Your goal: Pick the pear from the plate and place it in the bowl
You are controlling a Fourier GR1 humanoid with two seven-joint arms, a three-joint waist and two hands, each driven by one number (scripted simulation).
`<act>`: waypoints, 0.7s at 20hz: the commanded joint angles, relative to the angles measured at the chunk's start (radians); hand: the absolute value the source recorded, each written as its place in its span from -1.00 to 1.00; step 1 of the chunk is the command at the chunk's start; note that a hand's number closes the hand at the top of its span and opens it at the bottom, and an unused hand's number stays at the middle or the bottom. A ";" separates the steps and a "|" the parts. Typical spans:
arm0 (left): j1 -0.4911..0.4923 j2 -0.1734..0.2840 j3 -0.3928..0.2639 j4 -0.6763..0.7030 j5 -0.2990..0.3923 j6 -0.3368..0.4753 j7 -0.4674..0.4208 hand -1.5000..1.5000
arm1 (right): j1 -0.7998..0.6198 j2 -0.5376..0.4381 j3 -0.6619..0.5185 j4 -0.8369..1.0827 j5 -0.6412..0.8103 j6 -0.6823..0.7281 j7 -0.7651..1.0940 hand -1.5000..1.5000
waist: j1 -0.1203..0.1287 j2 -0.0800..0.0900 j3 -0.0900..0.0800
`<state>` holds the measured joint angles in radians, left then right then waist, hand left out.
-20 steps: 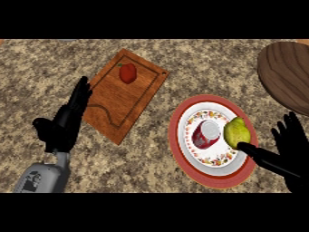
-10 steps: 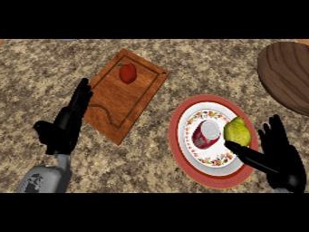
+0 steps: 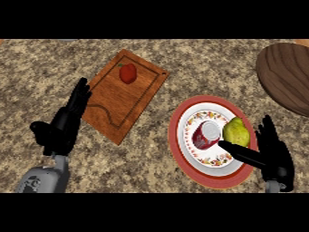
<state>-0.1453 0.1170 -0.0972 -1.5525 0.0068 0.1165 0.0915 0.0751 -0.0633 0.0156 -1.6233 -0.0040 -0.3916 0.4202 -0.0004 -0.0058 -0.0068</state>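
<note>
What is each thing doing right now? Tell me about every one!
pear: on the plate, not picked up yet.
can: lying on its side on the plate, beside the pear.
plate: flat on the counter.
bowl: nothing visible inside.
red fruit: sitting on the cutting board.
right hand: open, next to the pear.
left hand: open, resting, fingers up.

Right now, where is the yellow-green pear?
In the head view the pear sits on the right side of the plate, beside a red can, just left of the right hand.
</note>
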 commanded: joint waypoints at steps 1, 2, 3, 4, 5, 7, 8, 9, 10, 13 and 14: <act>0.054 0.017 0.021 -0.055 0.016 -0.041 0.004 0.00 | -0.046 -0.007 -0.016 0.078 -0.009 0.031 0.010 -1.00 | 0.003 0.005 0.007; -0.021 -0.001 0.029 0.048 0.009 -0.032 -0.019 0.00 | -0.073 0.003 -0.026 0.135 -0.035 0.049 -0.019 -1.00 | 0.001 0.007 0.007; -0.020 0.006 0.038 0.018 0.005 -0.021 0.001 0.00 | -0.003 0.060 0.059 0.095 0.008 -0.011 -0.065 -1.00 | 0.000 0.006 0.007; -0.013 -0.011 0.018 -0.007 0.003 -0.019 0.036 0.00 | -0.081 -0.018 -0.031 0.105 -0.031 0.054 0.003 -1.00 | 0.001 0.006 0.007; -0.011 0.006 0.045 0.033 0.002 -0.031 -0.030 0.00 | -0.034 0.014 0.029 0.100 0.003 0.058 -0.073 1.00 | 0.000 0.006 0.007; 0.004 -0.030 -0.002 0.019 -0.027 0.000 -0.018 0.00 | -0.074 -0.010 0.070 0.127 0.050 0.086 -0.106 1.00 | 0.004 0.006 0.007; -0.012 -0.023 -0.002 0.016 -0.035 0.001 -0.010 0.00 | -0.081 -0.002 0.106 0.169 0.093 0.084 -0.147 1.00 | 0.007 0.007 0.007; 0.020 -0.017 0.028 0.053 -0.002 -0.029 -0.078 0.00 | -0.051 -0.023 0.107 0.103 0.100 0.089 -0.131 1.00 | 0.001 0.006 0.007; 0.000 -0.031 -0.015 -0.074 -0.042 0.023 0.069 0.00 | -0.109 -0.001 0.109 0.181 0.127 0.060 -0.130 1.00 | 0.009 0.005 0.007; 0.012 -0.047 -0.011 0.000 -0.044 0.007 0.008 0.00 | -0.111 -0.016 0.073 0.132 0.080 0.098 -0.108 1.00 | 0.001 0.006 0.007; 0.007 -0.036 0.025 0.054 -0.021 -0.016 -0.069 0.00 | -0.100 0.030 0.111 0.160 0.101 0.074 -0.149 1.00 | 0.001 0.006 0.007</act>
<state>-0.1400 0.0926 -0.0831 -1.5396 -0.0112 0.1045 0.0757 0.0006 -0.0709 0.0899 -1.5015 0.0850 -0.3253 0.2692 -0.0041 -0.0097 -0.0118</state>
